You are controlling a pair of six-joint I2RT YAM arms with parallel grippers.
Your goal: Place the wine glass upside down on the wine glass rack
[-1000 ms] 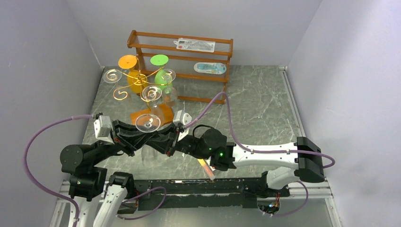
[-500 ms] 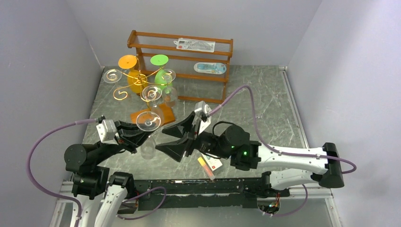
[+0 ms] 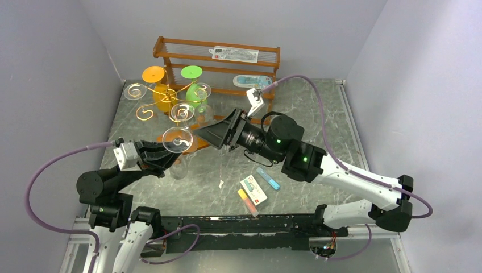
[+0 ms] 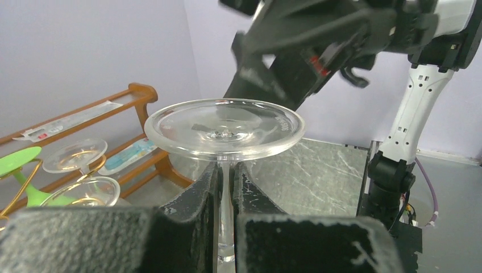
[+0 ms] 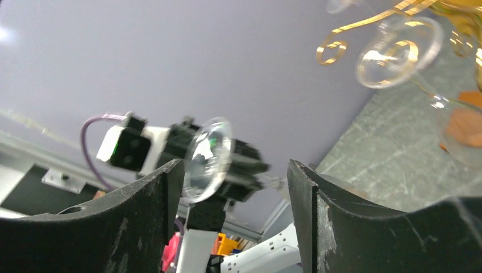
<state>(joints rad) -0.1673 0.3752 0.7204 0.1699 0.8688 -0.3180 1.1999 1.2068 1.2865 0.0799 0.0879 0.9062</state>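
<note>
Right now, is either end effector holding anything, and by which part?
The left end effector grips the wine glass by its stem, foot upward. The right end effector is open and empty.

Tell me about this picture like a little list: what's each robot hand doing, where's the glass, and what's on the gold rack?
Left gripper: shut on the stem of the wine glass, foot up, bowl down
Right gripper: open, holding nothing
Wine glass rack: holds an orange glass, a green glass and clear glasses
Job so far: the held glass is not on the rack yet
</note>
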